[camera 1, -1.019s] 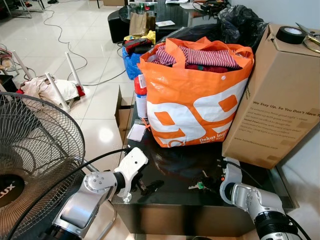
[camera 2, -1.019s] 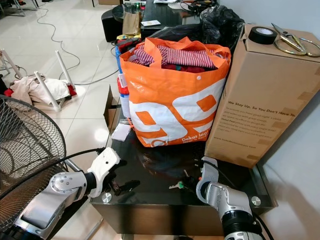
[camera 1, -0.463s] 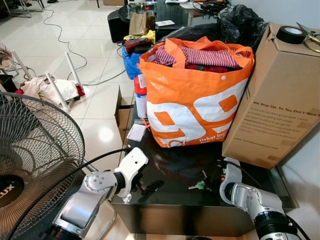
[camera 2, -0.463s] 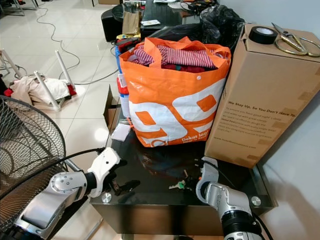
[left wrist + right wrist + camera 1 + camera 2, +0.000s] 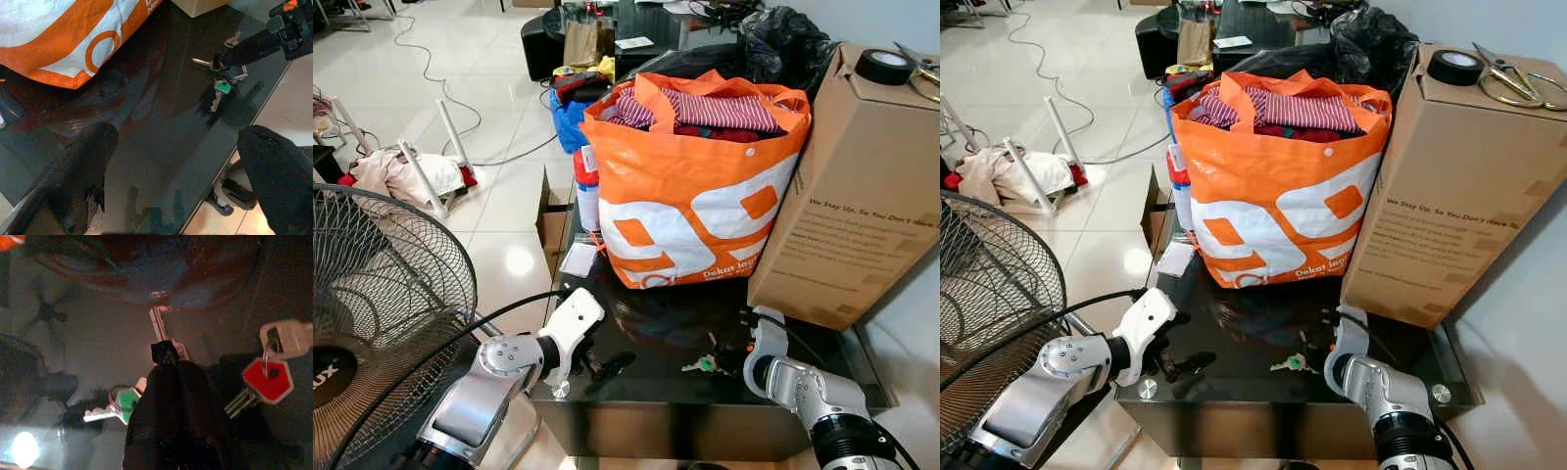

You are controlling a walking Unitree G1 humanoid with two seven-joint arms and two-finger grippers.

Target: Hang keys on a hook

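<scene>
A bunch of keys, with one green cap and one red cap, lies on the black glass table near its front edge. My right gripper rests low over the bunch. Its fingers are shut together on the middle of the bunch, and a silver key sticks out past the tips. From the left wrist view the same keys lie under those black fingers. My left gripper hovers open over the table's front left part, well apart from the keys.
A full orange shopping bag and a tall cardboard box topped with a tape roll stand behind the keys. A pedestal fan stands close at my left. A white card lies on the table's left side.
The view has shifted very slightly. Both grippers and the keys stay where they were.
</scene>
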